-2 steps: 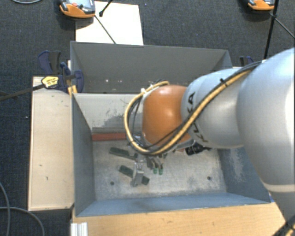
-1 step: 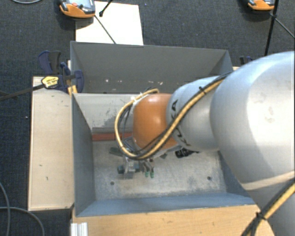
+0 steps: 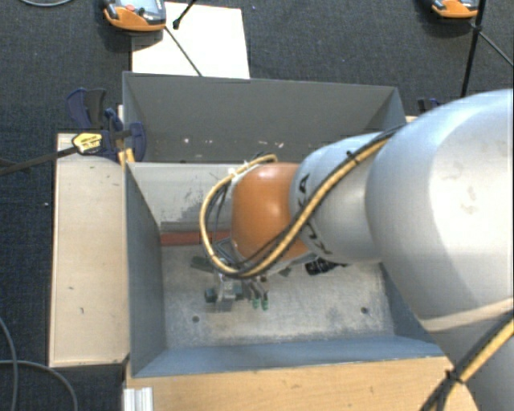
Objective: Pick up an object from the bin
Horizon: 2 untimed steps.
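One arm (image 3: 361,209) from the right, gripper (image 3: 235,295) low over bin (image 3: 148,273) floor, grip unclear.

The bin (image 3: 144,265) is matt grey metal, its floor scuffed; the orange cover (image 3: 261,213) looks smooth plastic.

Grey metal bin (image 3: 146,265); reddish bar (image 3: 181,238) along floor's far edge.

Dark grey carpet floor (image 3: 48,72) all round; black cable (image 3: 36,159) across left; orange-black devices (image 3: 133,14) at top edge.
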Motion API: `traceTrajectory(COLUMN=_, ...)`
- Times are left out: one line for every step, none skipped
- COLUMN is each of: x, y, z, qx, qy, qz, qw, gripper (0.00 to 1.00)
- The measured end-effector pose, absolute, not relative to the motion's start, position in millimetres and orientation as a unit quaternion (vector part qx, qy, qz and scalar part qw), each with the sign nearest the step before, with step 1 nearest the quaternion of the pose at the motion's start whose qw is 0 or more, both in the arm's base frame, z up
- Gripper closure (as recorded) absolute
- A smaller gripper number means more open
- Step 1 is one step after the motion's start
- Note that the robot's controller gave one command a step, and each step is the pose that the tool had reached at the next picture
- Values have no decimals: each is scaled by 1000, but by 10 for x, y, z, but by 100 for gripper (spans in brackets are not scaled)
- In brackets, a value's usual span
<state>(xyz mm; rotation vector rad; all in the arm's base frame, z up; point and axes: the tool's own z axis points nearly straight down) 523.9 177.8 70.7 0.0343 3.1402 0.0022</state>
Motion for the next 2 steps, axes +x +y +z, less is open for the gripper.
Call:
traceTrajectory(x=5266, y=1729, z=1106, qx=-3, qy=1000, qz=-1, qw=-4, gripper=100)
traceTrajectory(x=4939, y=1824, z=2348, qx=11, qy=1000, qz=0, qw=1, gripper=100)
